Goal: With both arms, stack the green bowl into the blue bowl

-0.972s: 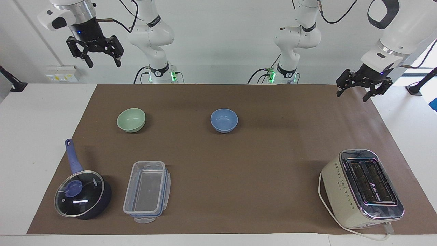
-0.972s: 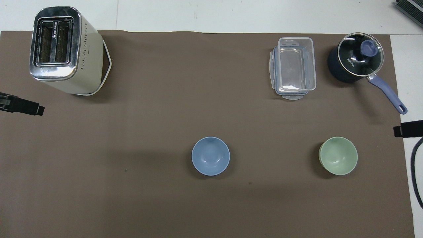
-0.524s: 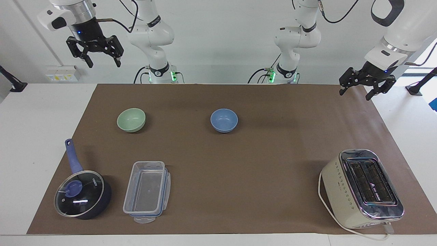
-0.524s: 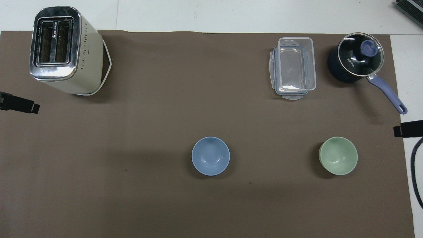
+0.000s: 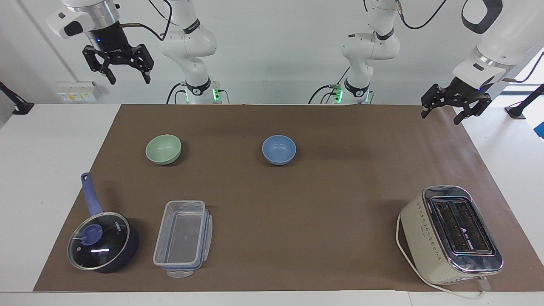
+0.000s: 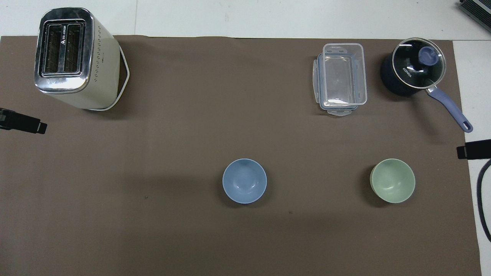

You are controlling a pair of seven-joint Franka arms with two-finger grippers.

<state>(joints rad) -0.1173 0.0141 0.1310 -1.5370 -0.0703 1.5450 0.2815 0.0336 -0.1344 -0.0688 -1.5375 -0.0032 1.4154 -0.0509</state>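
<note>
Brown mat (image 5: pixel 297 204) bare between blue bowl (image 5: pixel 279 149) at mid-table and green bowl (image 5: pixel 163 148) toward right arm's end; right gripper (image 5: pixel 118 59), left gripper (image 5: pixel 454 104) raised at the mat's ends, fingers apart, empty; overhead view shows only their tips

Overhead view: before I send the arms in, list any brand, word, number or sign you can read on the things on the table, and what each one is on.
"KONKA": white letters on the glass lid of the saucepan.
Triangle logo with a short word beside it, between the slots of the toaster: too small to read.
Clear plastic container, green bowl, blue bowl: no text visible.
</note>
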